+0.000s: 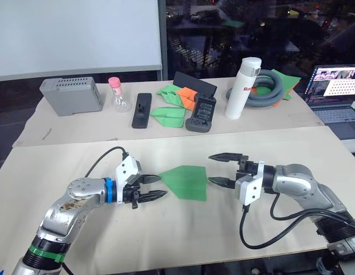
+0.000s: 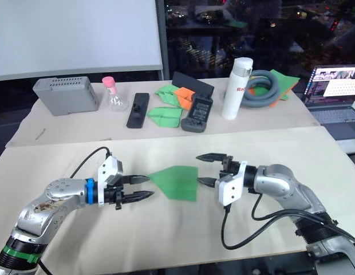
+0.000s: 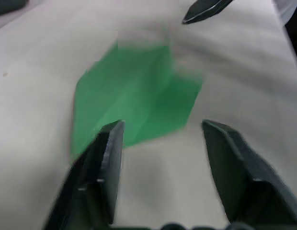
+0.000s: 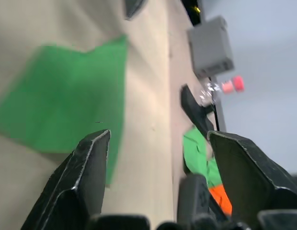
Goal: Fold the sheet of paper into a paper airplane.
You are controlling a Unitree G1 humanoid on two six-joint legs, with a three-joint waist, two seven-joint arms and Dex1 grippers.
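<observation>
Lying flat on the table (image 1: 80,154), the sheet of paper (image 1: 186,181) sits between the left gripper (image 1: 156,187) and right gripper (image 1: 221,169), both spread apart, neither clamping it.

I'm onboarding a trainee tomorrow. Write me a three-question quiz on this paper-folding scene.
1. True or false: both grippers, left and right, are open.
2. The green paper lies: A) between the grippers, B) under the laptop, C) inside the hose.
3. Fill in: the paper's pointed end faces the ___ gripper.

Key: 1 true; 2 A; 3 left.
</observation>
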